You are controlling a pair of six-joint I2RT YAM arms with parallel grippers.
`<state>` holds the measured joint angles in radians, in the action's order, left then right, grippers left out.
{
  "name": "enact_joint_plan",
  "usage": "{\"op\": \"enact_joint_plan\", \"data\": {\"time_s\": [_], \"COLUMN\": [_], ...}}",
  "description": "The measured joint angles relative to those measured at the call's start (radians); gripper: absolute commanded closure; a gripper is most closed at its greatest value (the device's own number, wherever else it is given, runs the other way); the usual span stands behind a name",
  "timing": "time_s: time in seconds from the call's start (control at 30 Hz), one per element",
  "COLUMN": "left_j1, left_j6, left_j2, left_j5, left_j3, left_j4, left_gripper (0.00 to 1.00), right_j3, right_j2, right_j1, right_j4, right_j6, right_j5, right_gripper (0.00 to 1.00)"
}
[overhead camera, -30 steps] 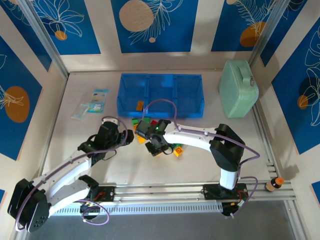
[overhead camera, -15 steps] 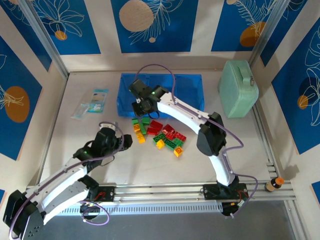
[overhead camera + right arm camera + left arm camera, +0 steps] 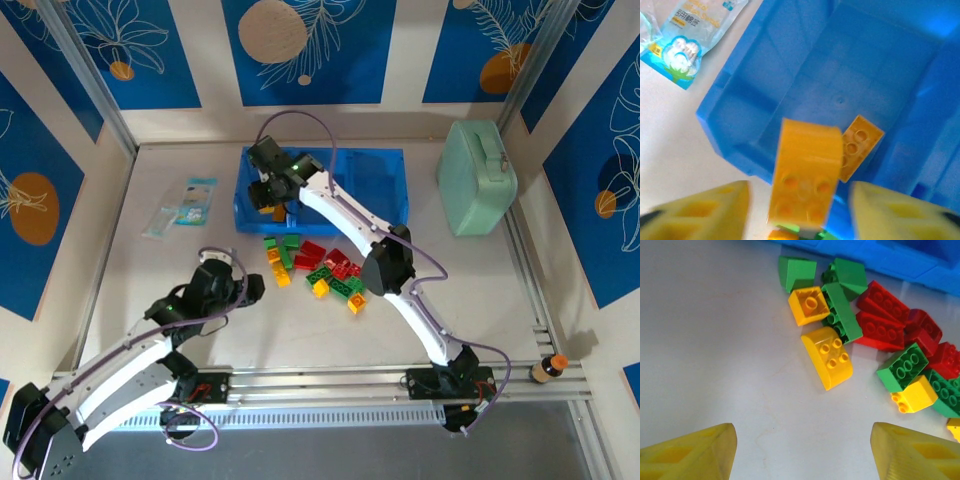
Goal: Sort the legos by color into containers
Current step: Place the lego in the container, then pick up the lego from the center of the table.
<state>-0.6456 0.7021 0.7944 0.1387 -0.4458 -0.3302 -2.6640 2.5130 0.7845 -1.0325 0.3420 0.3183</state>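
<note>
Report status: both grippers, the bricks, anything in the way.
Left gripper open, empty. Right gripper open over left bin, yellow brick loose between fingers. Pile on table.

Bare table (left of legos) lies open.

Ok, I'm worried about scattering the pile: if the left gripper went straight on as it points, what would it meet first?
Probably the rounded yellow brick, the nearest one; only bare table lies before it. The left gripper looks tilted down, so it might touch the table first.
</note>
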Motion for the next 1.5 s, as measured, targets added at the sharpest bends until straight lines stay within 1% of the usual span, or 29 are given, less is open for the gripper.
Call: {"op": "enact_joint_plan", "data": {"time_s": [0.13,0.27,0.37,0.53,0.6,0.73,1.03,1.27,1.37,1.5], "left_j1": [-0.027,-0.057,-0.077,-0.111,-0.121,-0.13,-0.132,-0.132,-0.132,-0.129], "left_j6": [0.0,0.0,0.001,0.0,0.0,0.005,0.032,0.038,0.038,0.034], "left_j2": [0.046,0.101,0.15,0.272,0.34,0.465,0.659,0.768,0.808,0.84], "left_j5": [0.001,0.003,0.006,0.019,0.023,0.039,0.1,0.128,0.136,0.144], "left_j3": [-0.002,-0.016,-0.038,-0.102,-0.137,-0.193,-0.303,-0.359,-0.382,-0.397], "left_j4": [0.0,0.004,0.017,0.056,0.064,0.08,0.079,0.079,0.079,0.078], "left_gripper": [0.29,0.29,0.29,0.29,0.29,0.3,0.33,0.37,0.42,0.54], "right_j3": [0.038,0.203,0.347,0.632,0.745,0.946,1.269,1.41,1.447,1.481], "right_j2": [-0.026,-0.148,-0.289,-0.576,-0.68,-0.825,-1.023,-1.147,-1.164,-1.169], "right_j1": [-0.013,-0.005,0.014,0.029,0.023,-0.008,-0.059,-0.087,-0.092,-0.092], "right_j4": [-0.008,0.006,0.045,0.155,0.204,0.273,0.343,0.391,0.402,0.419], "right_j6": [-0.002,-0.002,-0.001,0.016,0.031,0.065,0.133,0.179,0.193,0.21], "right_j5": [-0.004,-0.005,-0.004,-0.006,-0.006,-0.005,-0.003,-0.005,-0.005,-0.011], "right_gripper": [0.24,0.24,0.25,0.26,0.26,0.26,0.26,0.26,0.27,0.27]}}
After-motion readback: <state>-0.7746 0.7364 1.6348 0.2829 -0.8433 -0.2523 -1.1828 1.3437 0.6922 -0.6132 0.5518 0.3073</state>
